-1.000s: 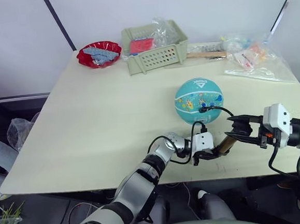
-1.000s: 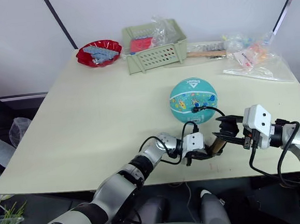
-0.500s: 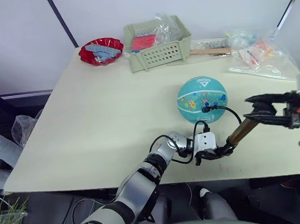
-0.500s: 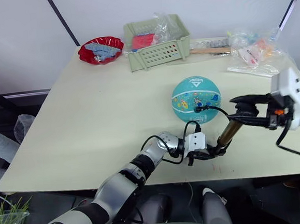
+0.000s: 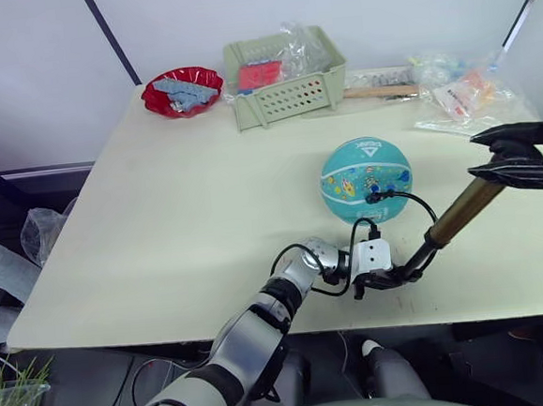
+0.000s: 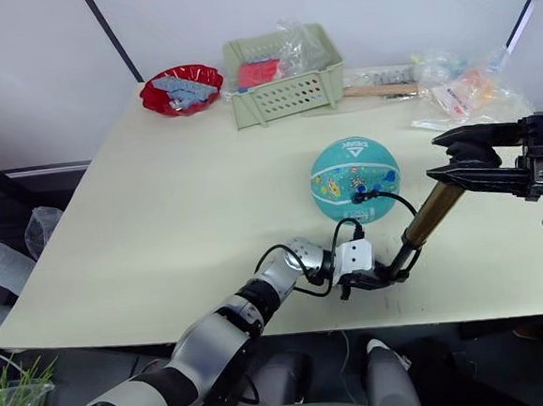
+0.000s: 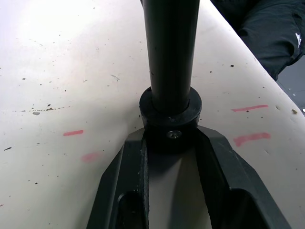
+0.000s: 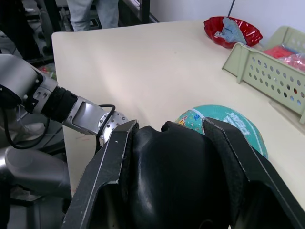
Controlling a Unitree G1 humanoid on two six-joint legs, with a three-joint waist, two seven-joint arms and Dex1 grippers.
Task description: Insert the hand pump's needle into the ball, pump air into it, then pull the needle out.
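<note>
The teal ball (image 5: pixel 366 179) rests on the table, a little right of the middle. The needle (image 5: pixel 373 196) sits in its near side, and the thin black hose (image 5: pixel 421 208) loops from it down to the hand pump (image 5: pixel 460 212). The bronze-gold pump leans up and to the right from the table's front edge. My left gripper (image 5: pixel 397 277) is shut on its black bottom cap (image 7: pixel 170 129), pinning it to the tabletop. My right gripper (image 5: pixel 475 157) is shut on the black handle (image 8: pixel 171 176) at the pump's top, right of the ball.
A red bowl (image 5: pixel 183 90) and a green basket (image 5: pixel 285 75) stand at the back of the table. A wooden stick (image 5: pixel 380 92) and clear plastic bags (image 5: pixel 460 94) lie at the back right. The front edge of the table (image 5: pixel 262 326) runs just below the left gripper.
My right gripper has risen and moved right with the handle. The pump is drawn out longer and leans more steeply. The left gripper and the ball have stayed put.
</note>
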